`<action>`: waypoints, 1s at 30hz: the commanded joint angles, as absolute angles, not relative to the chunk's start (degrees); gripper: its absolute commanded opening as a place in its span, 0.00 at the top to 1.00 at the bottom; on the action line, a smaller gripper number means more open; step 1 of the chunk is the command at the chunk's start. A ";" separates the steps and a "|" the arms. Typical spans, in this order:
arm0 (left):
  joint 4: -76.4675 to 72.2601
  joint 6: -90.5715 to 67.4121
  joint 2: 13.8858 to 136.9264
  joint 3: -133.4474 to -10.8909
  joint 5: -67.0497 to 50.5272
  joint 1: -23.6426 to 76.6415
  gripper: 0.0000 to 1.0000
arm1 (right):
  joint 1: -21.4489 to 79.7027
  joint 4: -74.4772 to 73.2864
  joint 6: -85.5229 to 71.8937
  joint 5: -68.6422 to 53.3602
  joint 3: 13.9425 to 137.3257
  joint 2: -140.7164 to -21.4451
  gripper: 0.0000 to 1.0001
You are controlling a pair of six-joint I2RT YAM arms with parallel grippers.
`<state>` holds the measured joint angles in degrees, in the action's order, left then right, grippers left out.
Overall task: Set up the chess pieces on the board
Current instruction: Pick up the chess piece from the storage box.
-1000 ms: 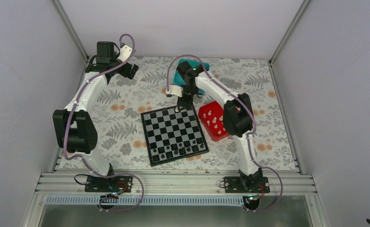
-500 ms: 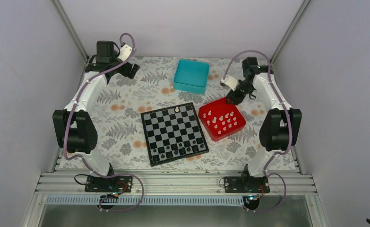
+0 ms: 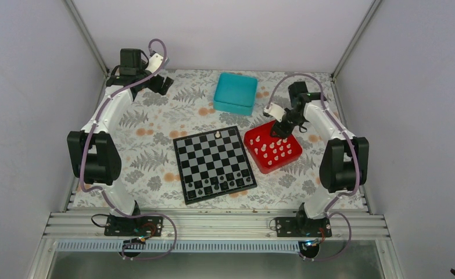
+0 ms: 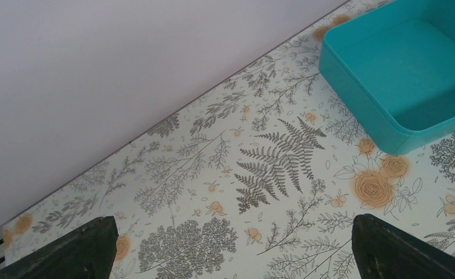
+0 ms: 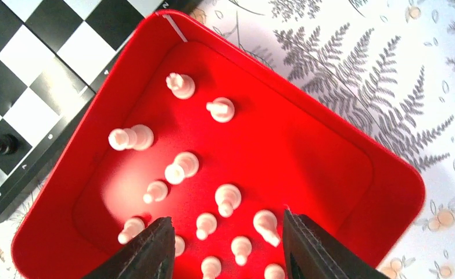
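Right jaws: wide, empty, above red tray (image 5: 297, 93) at frame's right | chess pieces (image 5: 181, 167): crowded in tray, one on board (image 3: 214, 164) upper edge | left jaws: wide, upper left | risk: I judge closing could pinch two neighbours or knock one aside.

The board (image 3: 213, 157) is checked black and light grey inside a thin black border. The chess pieces (image 5: 228, 197) are cream-white against the bright red tray (image 5: 306, 122); the dark pieces (image 5: 1, 144) are black. The box (image 4: 399, 75) is teal. The table cover (image 4: 271, 168) is white with grey ferns (and small orange blossoms scattered among them).
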<state>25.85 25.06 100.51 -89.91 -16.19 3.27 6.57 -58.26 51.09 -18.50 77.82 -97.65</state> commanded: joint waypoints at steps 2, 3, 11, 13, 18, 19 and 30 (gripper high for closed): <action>25.90 24.92 100.91 -91.41 -17.28 3.34 0.00 | 10.19 -54.45 50.08 -19.21 75.89 -99.46 0.50; 25.91 25.02 100.88 -91.41 -17.12 3.34 0.00 | 10.76 -53.90 49.88 -18.85 76.00 -100.09 0.50; 25.93 25.35 100.22 -90.71 -16.25 3.34 0.00 | 13.88 -49.93 49.13 -17.30 77.53 -105.35 0.51; 26.14 25.48 100.10 -90.70 -16.31 3.39 0.00 | 14.58 -49.76 49.21 -16.18 78.00 -107.06 0.52; 25.90 25.82 99.30 -89.73 -15.66 3.39 0.00 | 15.06 -49.38 49.65 -15.70 79.02 -108.86 0.52; 25.81 25.91 99.19 -89.52 -15.58 3.35 0.00 | 15.13 -49.31 49.67 -15.75 79.32 -109.05 0.52; 25.83 26.06 98.84 -89.15 -15.59 3.34 0.00 | 15.47 -49.29 50.26 -15.81 81.54 -112.31 0.54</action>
<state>25.82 25.28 100.53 -89.67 -15.46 3.27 14.90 -49.67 49.89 -15.73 80.20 -110.34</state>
